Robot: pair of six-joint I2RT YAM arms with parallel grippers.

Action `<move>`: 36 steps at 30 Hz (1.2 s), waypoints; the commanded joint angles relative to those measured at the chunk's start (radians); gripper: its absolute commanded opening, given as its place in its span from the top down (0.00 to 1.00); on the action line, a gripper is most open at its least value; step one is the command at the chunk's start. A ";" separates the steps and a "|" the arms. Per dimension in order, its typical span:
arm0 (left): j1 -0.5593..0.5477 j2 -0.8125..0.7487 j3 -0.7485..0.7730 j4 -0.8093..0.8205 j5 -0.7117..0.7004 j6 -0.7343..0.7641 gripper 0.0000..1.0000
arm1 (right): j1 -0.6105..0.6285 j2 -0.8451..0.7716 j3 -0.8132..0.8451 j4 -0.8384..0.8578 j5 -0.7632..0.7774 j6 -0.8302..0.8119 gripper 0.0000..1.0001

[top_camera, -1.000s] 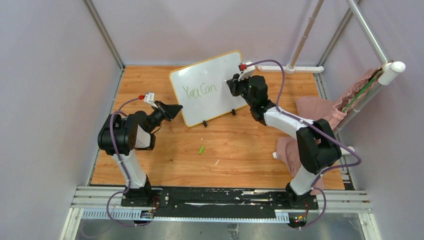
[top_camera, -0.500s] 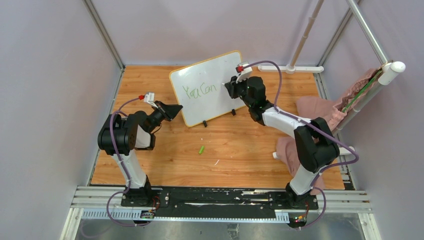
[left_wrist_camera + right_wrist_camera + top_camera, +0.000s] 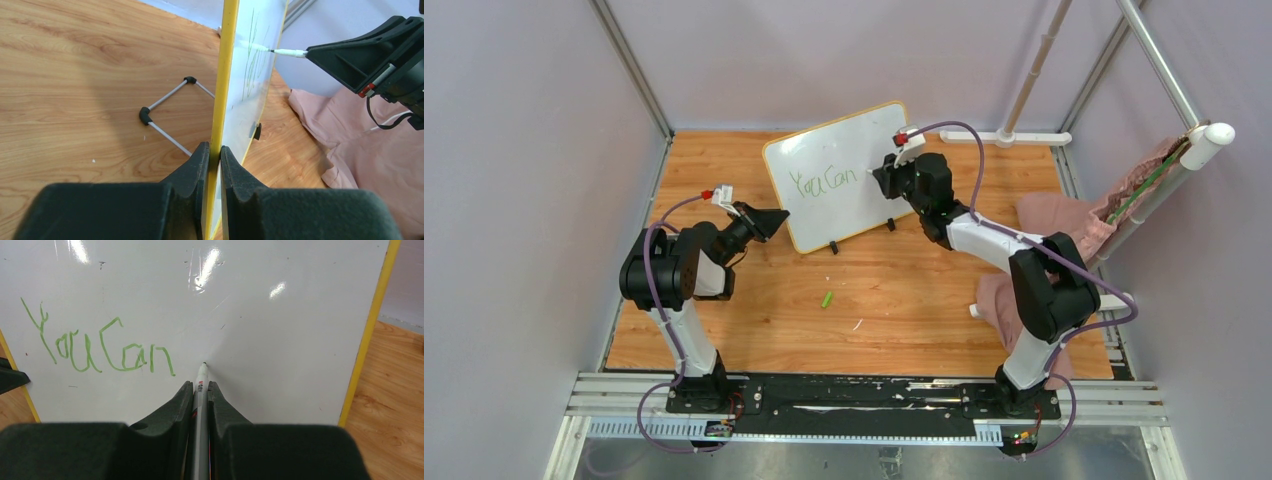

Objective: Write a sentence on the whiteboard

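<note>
Wooden tabletop (image 3: 904, 290) planks fill the floor of the cell. On them, near the middle, lies a small green piece (image 3: 827, 299), well apart from both arms.

Farther in on the left, the left gripper (image 3: 776, 222) is pinched narrow on the yellow rim at the near left edge of the whiteboard (image 3: 844, 150). The left wrist view shows its fingers (image 3: 197, 160) pressed to both sides of that rim. The board stands tilted back at the far middle of the table on two black clip feet (image 3: 833, 247), and a wire stand (image 3: 167, 117) lies on the wood behind it.

On the right, a pink cloth (image 3: 1044, 215) is heaped by the frame. The right gripper (image 3: 886, 172) is clamped on a white marker (image 3: 201, 377) held between its fingers, the tip against the board's face just right of the writing.

The sentence (image 3: 822, 181) so far reads "You Can" in thin green strokes, across the left half of the board.
</note>
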 commanded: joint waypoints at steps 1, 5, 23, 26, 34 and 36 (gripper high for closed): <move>-0.005 0.025 -0.002 0.028 -0.001 0.019 1.00 | 0.013 0.020 0.040 -0.002 -0.002 -0.024 1.00; -0.005 0.025 -0.002 0.028 -0.001 0.019 1.00 | 0.019 0.026 0.054 -0.004 -0.009 -0.025 1.00; -0.005 0.025 -0.001 0.027 -0.002 0.018 1.00 | 0.052 0.030 0.029 -0.006 -0.007 -0.024 1.00; -0.005 0.027 -0.001 0.027 -0.002 0.018 1.00 | 0.052 0.024 0.010 -0.002 0.002 -0.024 1.00; -0.005 0.026 -0.001 0.027 -0.002 0.018 1.00 | 0.050 0.003 -0.028 0.002 0.029 -0.025 1.00; -0.005 0.026 -0.001 0.027 -0.002 0.018 1.00 | 0.045 -0.002 -0.033 0.001 0.037 -0.026 1.00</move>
